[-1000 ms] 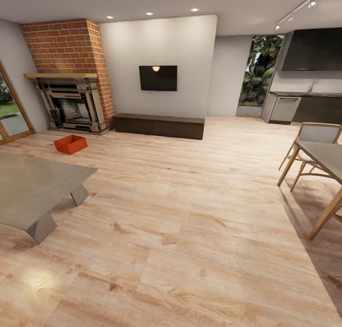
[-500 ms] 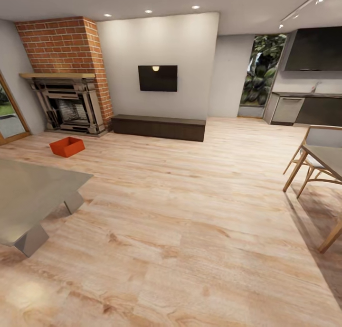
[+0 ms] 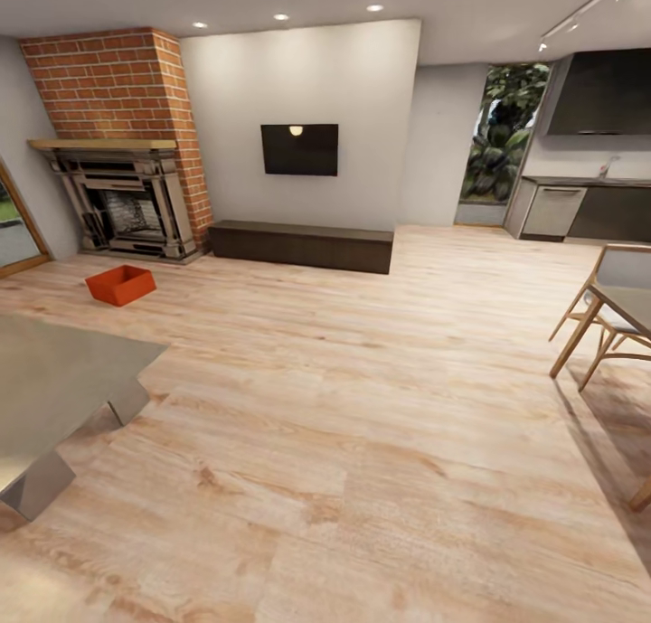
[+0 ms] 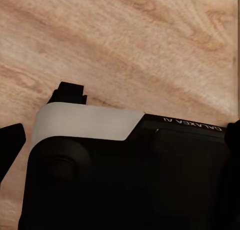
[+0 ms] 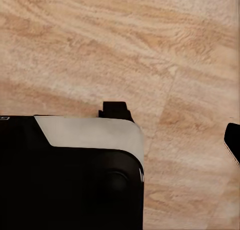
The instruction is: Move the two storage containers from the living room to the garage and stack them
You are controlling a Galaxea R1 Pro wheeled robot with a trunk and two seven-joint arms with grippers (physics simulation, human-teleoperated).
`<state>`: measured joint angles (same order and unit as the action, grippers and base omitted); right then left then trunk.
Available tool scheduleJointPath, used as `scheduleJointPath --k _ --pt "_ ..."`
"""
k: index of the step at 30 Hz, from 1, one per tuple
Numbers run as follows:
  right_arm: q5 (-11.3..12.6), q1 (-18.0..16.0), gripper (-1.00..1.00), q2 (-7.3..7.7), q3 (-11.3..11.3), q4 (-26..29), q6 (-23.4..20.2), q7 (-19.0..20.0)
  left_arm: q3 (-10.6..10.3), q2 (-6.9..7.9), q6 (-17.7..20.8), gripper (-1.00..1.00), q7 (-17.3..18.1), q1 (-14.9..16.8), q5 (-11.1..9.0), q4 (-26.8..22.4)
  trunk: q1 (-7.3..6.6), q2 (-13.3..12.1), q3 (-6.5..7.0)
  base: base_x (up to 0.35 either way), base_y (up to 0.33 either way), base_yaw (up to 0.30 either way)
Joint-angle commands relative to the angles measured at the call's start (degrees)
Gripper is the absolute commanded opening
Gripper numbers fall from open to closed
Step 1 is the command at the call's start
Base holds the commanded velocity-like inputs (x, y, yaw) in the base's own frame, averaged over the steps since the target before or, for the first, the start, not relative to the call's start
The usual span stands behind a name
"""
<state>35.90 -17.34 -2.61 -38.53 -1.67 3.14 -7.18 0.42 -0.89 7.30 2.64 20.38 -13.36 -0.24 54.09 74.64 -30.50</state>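
One orange-red storage container sits on the light wood-plank floor of the living room, in front of the brick fireplace, far off at the head view's left. It is open-topped and looks empty. In the left wrist view, my left gripper has a dark fingertip at one edge of the picture and another at the opposite edge, wide apart, with nothing between them. My right gripper shows one dark fingertip at the picture's edge and holds nothing. Both wrist cameras look down over my black and white base onto the wood floor.
A grey low table stands close at the left. A wooden chair and table stand at the right. A long dark cabinet runs under the wall TV. A kitchen counter is at the far right.
The whole head view has shifted, so the camera moved: the container, fireplace and grey table sit further left in the picture, the chair further right. Nothing in the room itself moved.
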Motion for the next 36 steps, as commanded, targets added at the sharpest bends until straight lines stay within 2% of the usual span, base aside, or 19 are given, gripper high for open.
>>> scheduleJointPath --k 1,36 --pt "0.48 -0.06 1.00 -0.06 -0.45 -0.18 0.29 -0.03 0.02 0.01 0.26 1.00 0.11 0.02 -0.44 -0.03 0.03 0.02 -0.05 0.322 0.000 0.000" --pt "0.48 -0.06 1.00 -0.11 -0.43 -0.18 0.29 -0.03 0.02 0.01 0.26 1.00 0.15 0.06 -0.44 -0.03 0.03 0.02 -0.05 0.322 0.000 0.000"
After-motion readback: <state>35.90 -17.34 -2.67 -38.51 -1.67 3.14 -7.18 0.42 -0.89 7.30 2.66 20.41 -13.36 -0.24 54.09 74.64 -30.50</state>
